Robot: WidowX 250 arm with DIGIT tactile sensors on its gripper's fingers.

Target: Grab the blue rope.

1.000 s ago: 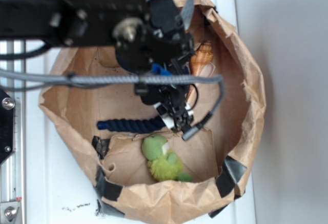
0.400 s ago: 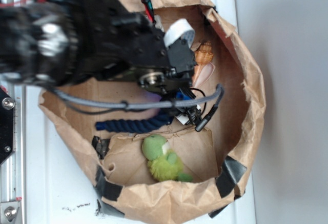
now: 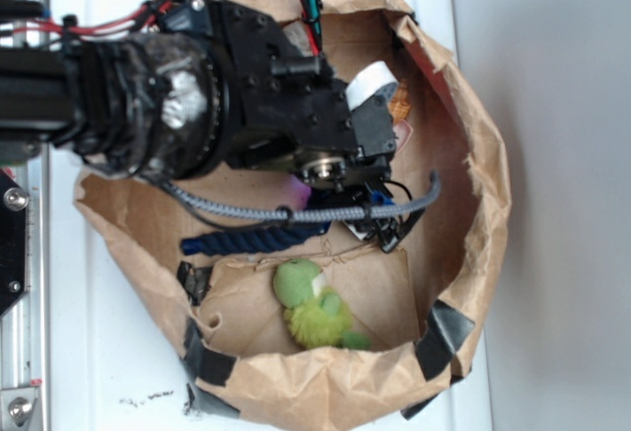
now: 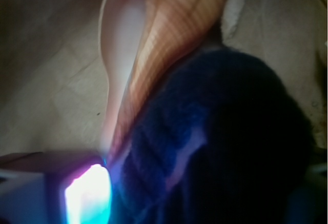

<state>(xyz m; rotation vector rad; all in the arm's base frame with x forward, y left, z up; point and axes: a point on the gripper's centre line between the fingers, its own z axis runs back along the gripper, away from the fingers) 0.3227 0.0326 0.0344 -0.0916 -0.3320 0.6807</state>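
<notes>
The blue rope [image 3: 242, 240] lies across the floor of the brown paper bag [image 3: 490, 204], its right end hidden under my gripper [image 3: 373, 222]. My gripper has come down onto that right end. In the wrist view the rope [image 4: 215, 131] fills the lower right, dark and very close, between the jaws of my gripper [image 4: 169, 198]. One lit fingertip [image 4: 87, 196] shows at the lower left, beside the rope; the other is lost in the dark. The jaws look open around the rope.
A green plush toy [image 3: 311, 305] lies just in front of the rope. An orange seashell [image 3: 398, 106] [image 4: 154, 44] lies behind the gripper. The grey braided cable [image 3: 286, 213] hangs over the rope. The bag's walls stand close all round.
The arm has swung down and forward into the bag. The gripper has dropped from above the rope onto its right end. The rope has stayed nearly in place.
</notes>
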